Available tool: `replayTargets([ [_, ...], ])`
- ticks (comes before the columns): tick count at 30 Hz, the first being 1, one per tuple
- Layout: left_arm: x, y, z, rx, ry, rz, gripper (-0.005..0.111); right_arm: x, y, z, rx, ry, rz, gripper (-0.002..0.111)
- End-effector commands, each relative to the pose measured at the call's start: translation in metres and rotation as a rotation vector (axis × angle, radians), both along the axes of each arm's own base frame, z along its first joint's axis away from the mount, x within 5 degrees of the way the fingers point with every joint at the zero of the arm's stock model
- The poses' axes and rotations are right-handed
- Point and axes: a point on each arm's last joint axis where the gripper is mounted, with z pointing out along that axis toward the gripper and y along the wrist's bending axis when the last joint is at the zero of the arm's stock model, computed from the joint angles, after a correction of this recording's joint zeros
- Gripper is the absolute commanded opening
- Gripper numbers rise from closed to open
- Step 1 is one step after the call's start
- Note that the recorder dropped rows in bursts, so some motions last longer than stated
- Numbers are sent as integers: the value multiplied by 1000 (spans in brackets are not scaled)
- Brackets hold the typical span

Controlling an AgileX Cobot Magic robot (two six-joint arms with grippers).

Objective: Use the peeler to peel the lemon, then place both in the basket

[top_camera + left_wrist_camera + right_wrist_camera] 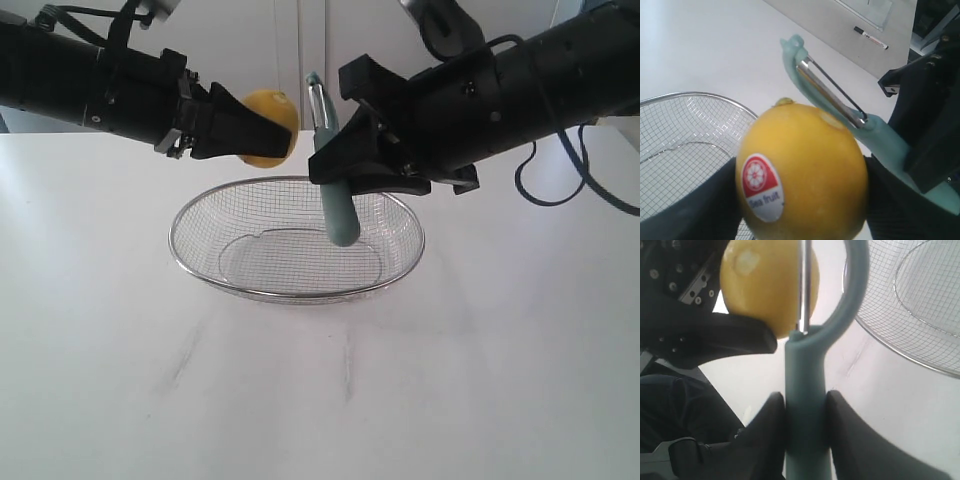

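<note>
While my left pincer (262, 130) clamps the lemon (272, 108) just above the far rim of the basket (296, 298), my right pincer (338, 165) grips the peeler (338, 210) by its handle, upright over the basket, handle end pointing down toward it, blade up beside the lemon, a small gap away from its skin.

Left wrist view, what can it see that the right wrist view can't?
Only the left wrist view shows the red-and-white sticker on the lemon and a marker pen in the background. Only the right wrist view shows the left arm's black wrist with its screws. Both show the lemon, the peeler and the basket.
</note>
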Motion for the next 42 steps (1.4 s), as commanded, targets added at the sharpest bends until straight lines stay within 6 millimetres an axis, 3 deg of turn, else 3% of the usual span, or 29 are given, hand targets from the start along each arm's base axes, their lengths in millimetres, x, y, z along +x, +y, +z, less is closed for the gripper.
replayTargets([
  [1, -5, 0, 8, -54, 16, -24, 0, 4, 1, -9, -28, 9, 12, 0],
  [13, -6, -1, 10, -76, 26, -31, 0, 5, 4, -27, -56, 89, 87, 0],
  [35, -8, -1, 10, -73, 31, -54, 0, 2, 5, -24, -27, 98, 121, 0],
  [42, -9, -1, 10, -74, 32, -55, 0, 0, 2, -10, -18, 26, 73, 0],
])
